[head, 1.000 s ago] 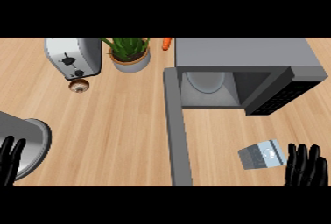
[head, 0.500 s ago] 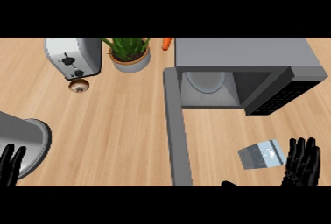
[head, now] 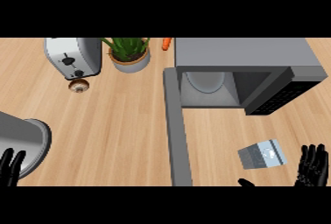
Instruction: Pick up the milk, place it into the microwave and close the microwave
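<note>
Thumb of right hand newly in view at lower edge, spread wide from straight fingers: judged pre-grasp opening. Milk unmoved, lower right, just left of hand, untouched. Microwave open, upper right. Left hand open, resting lower left.

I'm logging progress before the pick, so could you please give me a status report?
Both open: left hand resting at lower left, right hand beside milk, not touching. Milk lies on counter, ungrasped. Ahead, microwave open, nothing in the way.
</note>
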